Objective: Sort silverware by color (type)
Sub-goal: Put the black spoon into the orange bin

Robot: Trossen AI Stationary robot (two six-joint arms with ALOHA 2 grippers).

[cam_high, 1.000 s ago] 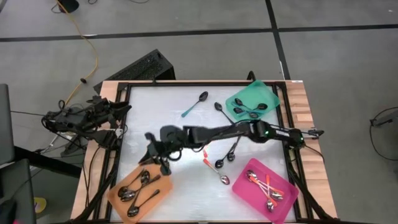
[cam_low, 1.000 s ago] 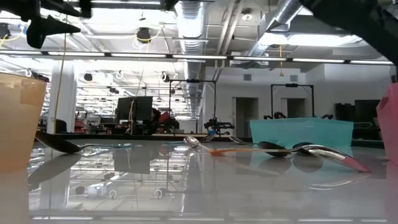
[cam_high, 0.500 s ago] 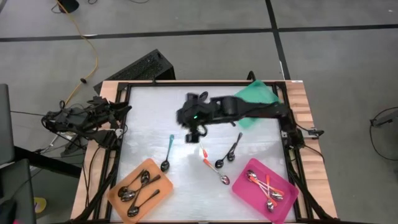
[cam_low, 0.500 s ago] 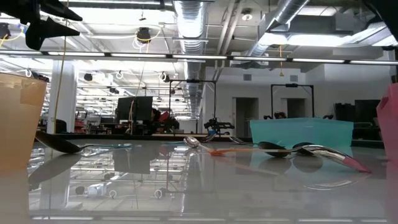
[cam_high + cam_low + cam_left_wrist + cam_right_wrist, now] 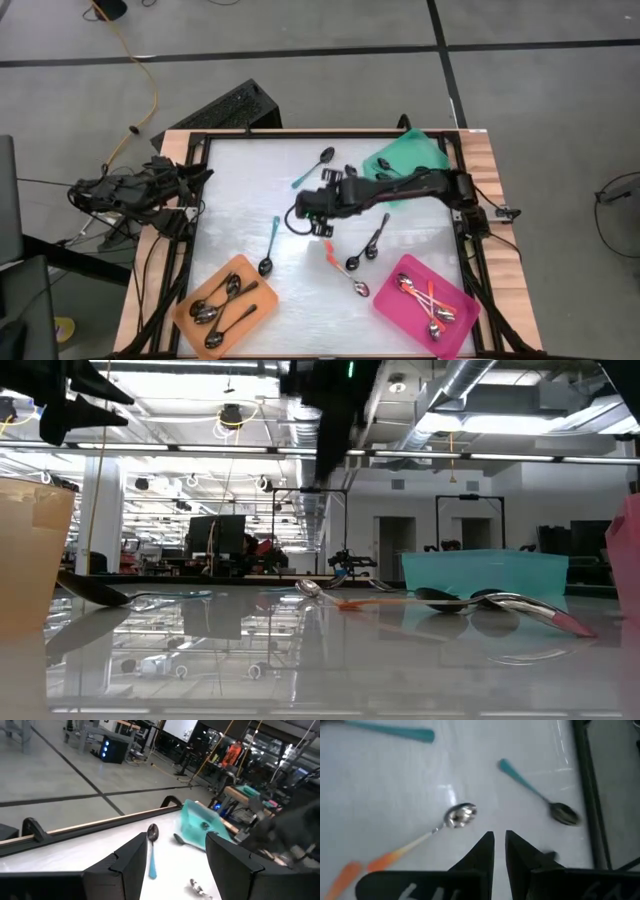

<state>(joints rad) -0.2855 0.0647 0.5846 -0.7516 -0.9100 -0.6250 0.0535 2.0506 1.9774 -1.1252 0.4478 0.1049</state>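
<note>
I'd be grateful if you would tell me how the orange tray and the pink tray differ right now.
The orange tray sits at the table's near-left corner, the pink tray at the near-right. The orange tray holds only all-silver spoons; the pink tray holds spoons with thin orange handles. A teal-handled spoon lies just beside the orange tray; an orange-handled one lies just beside the pink. Both are flat, tilted and partly filled.

Grey concrete floor point(image 5: 300, 40) all round, dark seam lines crossing it at twelve o'clock. Overhead: silver ducts point(image 5: 305, 385), bright strip lights point(image 5: 520, 425), white walls point(image 5: 400, 510) beyond.
</note>
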